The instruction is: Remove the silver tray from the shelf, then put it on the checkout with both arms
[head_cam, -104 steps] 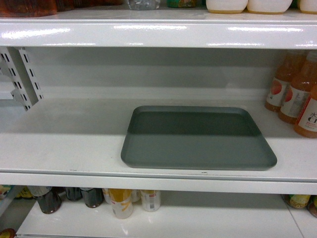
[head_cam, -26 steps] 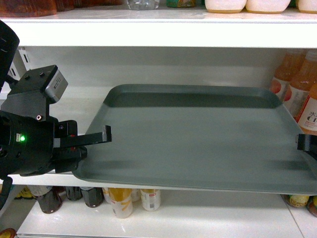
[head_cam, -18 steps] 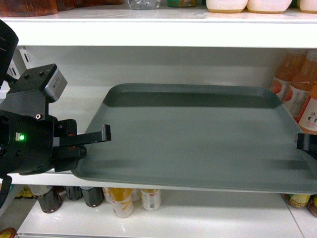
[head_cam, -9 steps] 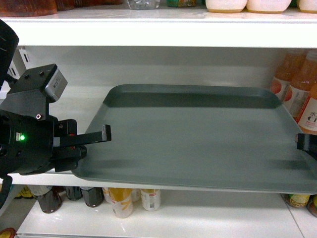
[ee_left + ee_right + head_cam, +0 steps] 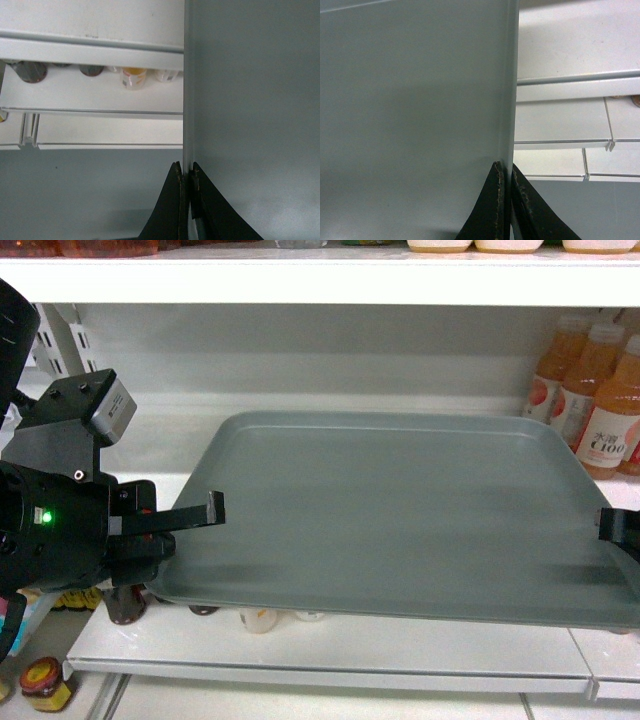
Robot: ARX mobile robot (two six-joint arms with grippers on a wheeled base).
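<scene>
While the silver tray (image 5: 400, 515) is filling the middle of the head view, it is hanging level in front of the shelf (image 5: 330, 645), whose white board is showing below its near edge in the lower part of the frame. The left gripper (image 5: 190, 530) is reaching in from the left side of the frame, its black body carrying a green light, and one thin finger is lying over the tray's left rim. In the left wrist view the jaws of the left gripper (image 5: 187, 190) are sitting narrow, pinching the tray's rim (image 5: 188, 100) between them. The right gripper (image 5: 615, 530) is showing only as a black piece at the right edge of the head view, touching the tray's right rim. In the right wrist view the jaws of the right gripper (image 5: 506, 195) are also sitting narrow, clamping the rim of the tray (image 5: 410, 110) at the bottom centre of the frame. Orange drink bottles (image 5: 590, 400) are standing at the upper right of the head view, behind the tray's far right corner. Small bottles and cans (image 5: 132, 77) are standing on a lower shelf board, peeking out beneath the tray at the lower left.
</scene>
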